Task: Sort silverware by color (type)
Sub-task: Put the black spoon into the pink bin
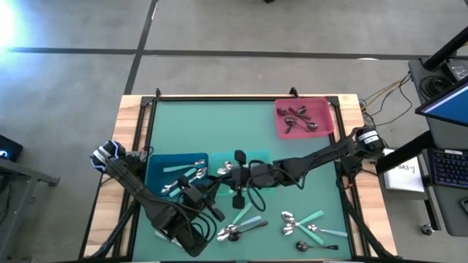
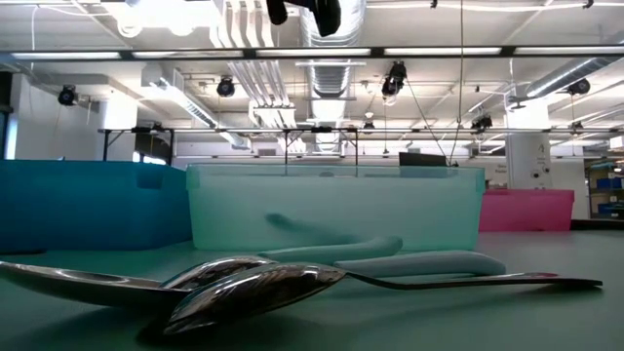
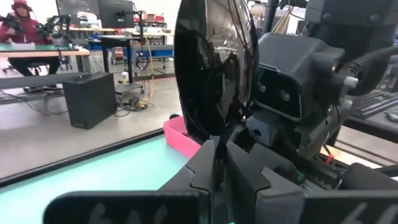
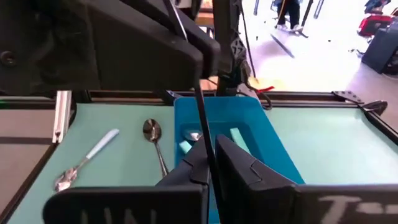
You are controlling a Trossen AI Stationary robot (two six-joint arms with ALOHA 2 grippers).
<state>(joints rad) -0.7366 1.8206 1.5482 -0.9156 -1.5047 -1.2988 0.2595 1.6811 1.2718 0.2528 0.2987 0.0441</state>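
Observation:
A dark blackish spoon is held in the air between both grippers, over the teal bin (image 1: 252, 159) and blue bin (image 1: 175, 169). My left gripper (image 3: 217, 169) (image 1: 217, 188) is shut on it, and its bowl (image 3: 214, 68) fills the left wrist view. My right gripper (image 4: 211, 167) (image 1: 234, 179) faces it, shut on the thin handle (image 4: 201, 112). Teal-handled spoons lie in the blue bin, shiny ones in the teal bin, dark ones in the pink bin (image 1: 320, 111). Loose spoons (image 1: 307, 226) lie on the mat's near part. My left gripper pinches the dark spoon between its two fingers at the neck just under the bowl (image 3: 217, 146). The bowl stands up beyond the fingertips, lifted clear of the table. My right gripper pinches the same spoon's thin handle (image 4: 206, 149) between its two fingers. The handle runs from them toward the left gripper, clear of the bins below.
More loose spoons (image 1: 235, 230) lie near the table's near edge; in the low view shiny bowls (image 2: 244, 283) and a teal handle (image 2: 409, 261) lie in front of the bins. A shiny spoon (image 4: 152, 132) and a pale blue-handled one (image 4: 87, 158) rest on the mat beside the blue bin (image 4: 261, 143).

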